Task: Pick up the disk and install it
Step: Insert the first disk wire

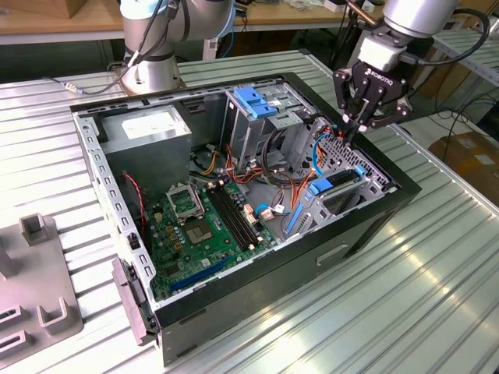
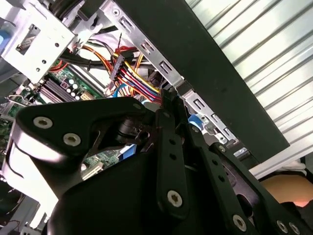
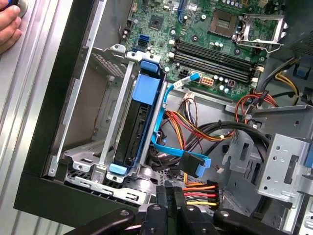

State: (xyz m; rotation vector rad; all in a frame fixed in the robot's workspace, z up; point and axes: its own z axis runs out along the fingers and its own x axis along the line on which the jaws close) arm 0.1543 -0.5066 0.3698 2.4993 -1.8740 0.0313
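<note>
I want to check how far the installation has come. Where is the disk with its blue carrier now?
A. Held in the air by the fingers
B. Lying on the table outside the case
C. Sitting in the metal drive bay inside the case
C. The disk stands on edge in the drive bay inside the case; the gripper hovers just above that corner.

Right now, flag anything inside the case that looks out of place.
The blue data cable's connector hangs loose beside the disk, plugged into nothing. A hand sits just outside the case.
</note>
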